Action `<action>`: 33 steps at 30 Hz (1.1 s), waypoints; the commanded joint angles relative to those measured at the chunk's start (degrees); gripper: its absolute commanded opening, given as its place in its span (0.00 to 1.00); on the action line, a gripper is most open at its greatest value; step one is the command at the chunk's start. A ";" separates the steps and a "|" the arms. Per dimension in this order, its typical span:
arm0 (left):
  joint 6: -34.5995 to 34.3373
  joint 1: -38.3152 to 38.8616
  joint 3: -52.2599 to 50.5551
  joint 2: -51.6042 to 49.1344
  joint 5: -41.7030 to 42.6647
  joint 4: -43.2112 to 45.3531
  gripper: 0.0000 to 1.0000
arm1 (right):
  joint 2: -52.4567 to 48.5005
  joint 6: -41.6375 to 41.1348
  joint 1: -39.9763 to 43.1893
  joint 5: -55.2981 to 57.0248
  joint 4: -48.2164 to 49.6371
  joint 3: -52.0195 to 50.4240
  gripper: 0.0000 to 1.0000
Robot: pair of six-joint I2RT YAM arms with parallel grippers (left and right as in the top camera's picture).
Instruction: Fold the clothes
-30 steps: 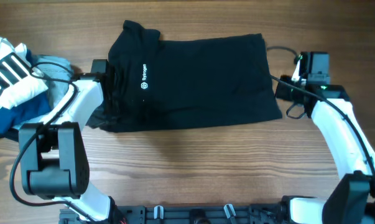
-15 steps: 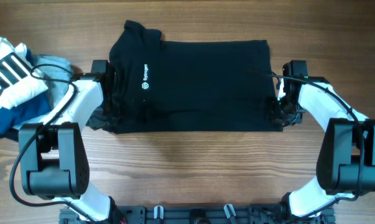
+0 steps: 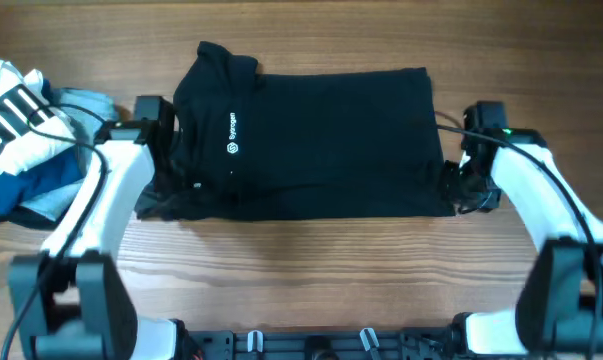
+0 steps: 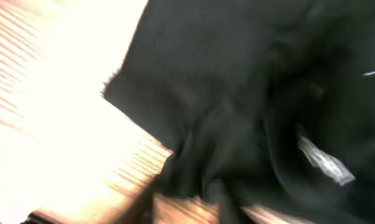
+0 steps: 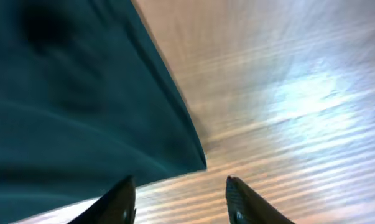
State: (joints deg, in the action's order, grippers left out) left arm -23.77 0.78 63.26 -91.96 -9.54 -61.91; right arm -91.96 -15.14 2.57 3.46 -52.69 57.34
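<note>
Black shirt (image 3: 321, 140) spread on my table (image 3: 311, 270).
My right gripper (image 5: 180, 202) is spread at its hem corner; my left gripper (image 3: 171, 125) is at bunched fabric, closure unclear.

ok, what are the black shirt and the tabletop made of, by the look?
Black shirt: soft matte knit, probably cotton jersey; lies limp, bunched wrinkles at one end. Its white logo looks printed. Table: wood or wood-look laminate, can't tell which; visible grain lines, slight sheen in the right wrist view.

black shirt (image 3: 321, 140) | lying flat, folded into a wide rectangle; small white chest logo facing up; table centre
</note>
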 commanded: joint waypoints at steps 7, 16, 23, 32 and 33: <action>8.87 -0.37 4.26 3.15 10.05 35.12 1.00 | 12.68 4.66 0.20 -10.67 11.96 0.20 0.90; 22.05 -0.96 33.29 -32.24 13.64 46.56 0.95 | 12.68 4.59 0.20 -10.62 12.02 0.20 0.90; 21.18 -1.38 34.67 -42.51 15.65 56.06 0.67 | 12.68 4.48 0.20 -10.62 12.98 0.17 0.89; 21.18 -1.38 34.67 -46.27 20.90 51.89 0.44 | 12.68 4.04 0.20 -10.62 13.25 0.17 0.87; 21.18 -1.38 34.69 -46.25 20.98 51.54 0.25 | 12.68 4.04 0.20 -10.62 13.29 0.17 0.86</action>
State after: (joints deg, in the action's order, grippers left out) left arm -2.74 -0.19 97.43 -136.09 9.58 -9.26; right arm -79.48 -11.44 2.57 -6.04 -39.72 57.36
